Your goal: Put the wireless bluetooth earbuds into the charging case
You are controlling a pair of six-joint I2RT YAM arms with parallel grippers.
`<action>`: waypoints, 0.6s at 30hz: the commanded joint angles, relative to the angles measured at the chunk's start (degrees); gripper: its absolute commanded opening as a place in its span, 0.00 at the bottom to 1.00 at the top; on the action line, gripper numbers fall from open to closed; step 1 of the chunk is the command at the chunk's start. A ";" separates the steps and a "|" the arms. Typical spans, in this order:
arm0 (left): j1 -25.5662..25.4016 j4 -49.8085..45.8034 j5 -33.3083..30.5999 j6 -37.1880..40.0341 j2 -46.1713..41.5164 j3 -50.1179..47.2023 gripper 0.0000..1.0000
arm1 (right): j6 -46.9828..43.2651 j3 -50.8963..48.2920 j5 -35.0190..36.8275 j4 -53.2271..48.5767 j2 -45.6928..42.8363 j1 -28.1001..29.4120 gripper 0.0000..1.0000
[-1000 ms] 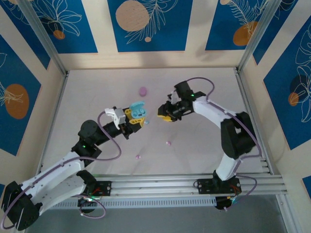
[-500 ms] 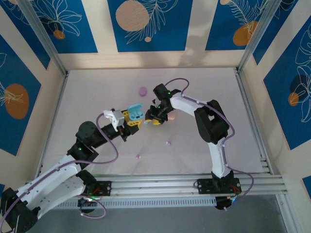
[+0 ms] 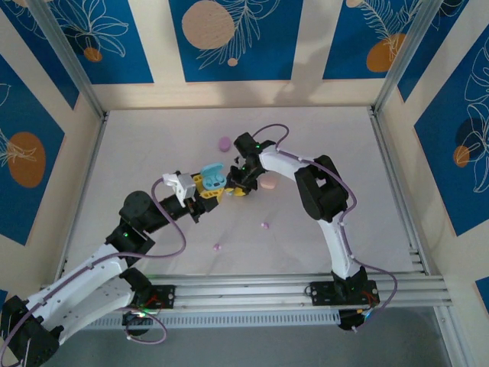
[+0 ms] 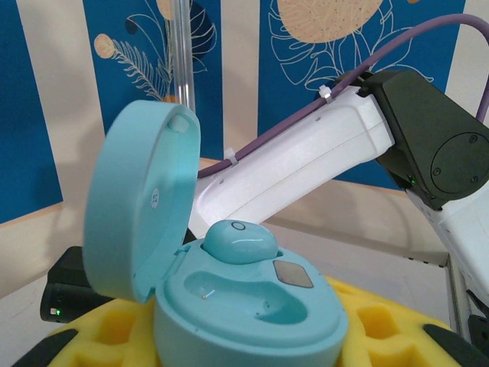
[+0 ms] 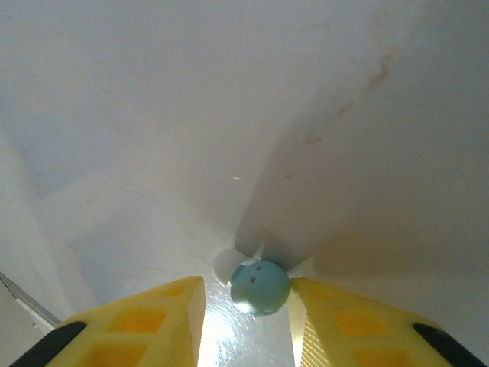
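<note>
Top view: my left gripper (image 3: 210,187) is clamped on the light-blue charging case (image 3: 213,177) near the middle of the table (image 3: 153,145). My right gripper (image 3: 238,184) is just beside it, tips down at the table. The pink case (image 3: 267,182) lies just past the right gripper and the purple case (image 3: 224,143) farther back. One small bud (image 3: 265,225) and a second small bud (image 3: 216,247) lie loose nearer my bases, well apart from both grippers.

Left wrist view gives detail too small to read from above. The charging case (image 4: 252,306) is open. Its lid (image 4: 141,202) stands upright on the left side with its hollow facing right. The oval base runs long away from the camera and faces up. A seated blue earbud (image 4: 239,241) fills the far socket, its long axis lying across the case. The near socket (image 4: 244,294) is bare. My yellow pads (image 4: 114,332) flank the base, so the left gripper (image 4: 248,340) holds the case. The right arm's white link (image 4: 306,160) crosses behind.

Right wrist view: a loose blue earbud (image 5: 260,287) sits on the table between my yellow fingers (image 5: 153,313). The right gripper (image 5: 246,284) stands narrow. One finger is at the bud's edge and a gap shows on the other side, so it is not gripped. The bud looks round here, and I cannot tell its long axis.
</note>
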 commanded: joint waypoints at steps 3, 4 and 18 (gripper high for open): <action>-0.05 0.59 -0.30 0.17 -0.68 1.75 0.24 | -1.11 2.58 3.20 -1.34 2.10 0.96 0.36; 0.00 0.59 -0.19 0.12 -0.54 1.84 0.24 | -1.42 2.93 4.09 -1.35 2.18 1.20 0.35; -0.05 0.89 0.08 -0.32 0.35 2.06 0.24 | -4.89 8.02 5.54 -3.97 6.51 3.20 0.30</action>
